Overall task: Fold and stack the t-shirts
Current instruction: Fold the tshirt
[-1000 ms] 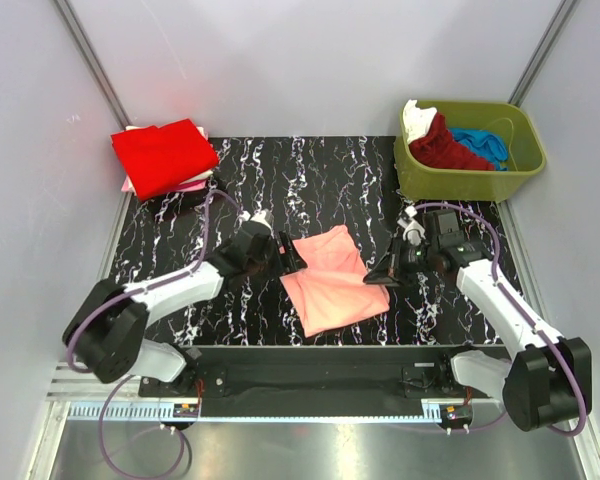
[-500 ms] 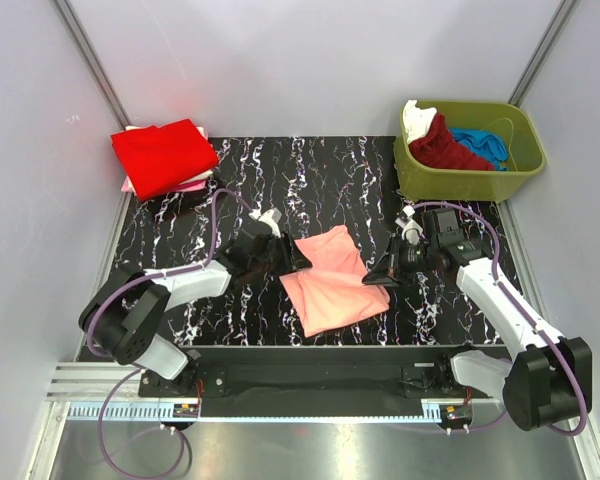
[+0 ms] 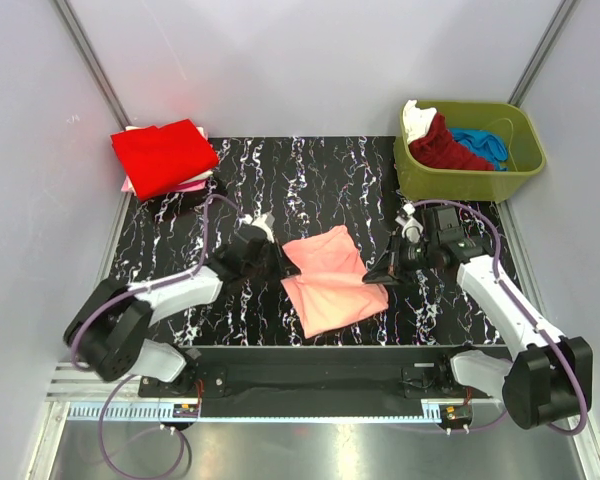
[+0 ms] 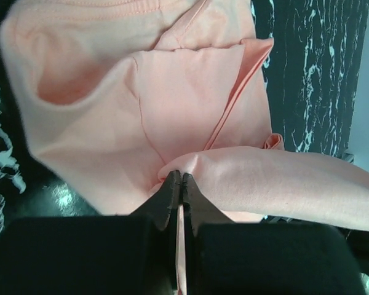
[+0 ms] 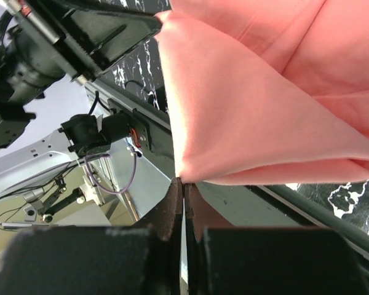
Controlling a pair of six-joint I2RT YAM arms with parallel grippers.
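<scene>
A salmon-pink t-shirt [image 3: 332, 280] lies partly folded in the middle of the black marbled table. My left gripper [image 3: 280, 258] is shut on its left edge; in the left wrist view the cloth [image 4: 172, 104] bunches at the closed tips of that gripper [image 4: 181, 177]. On the opposite side my right gripper [image 3: 377, 275] pinches the shirt's right corner, lifted a little off the table, and the right wrist view shows the cloth [image 5: 264, 110] hanging from the gripper [image 5: 183, 183]. A bright red folded t-shirt [image 3: 163, 156] tops a small pile at the back left.
An olive-green tub [image 3: 470, 180] at the back right holds dark red [image 3: 446, 148], blue [image 3: 480, 143] and white [image 3: 416, 118] shirts. Grey walls enclose the table on three sides. The arms' base rail [image 3: 320, 368] runs along the near edge.
My left gripper has closed on the left edge of the salmon-pink shirt. The right gripper has kept its hold, barely moving.
</scene>
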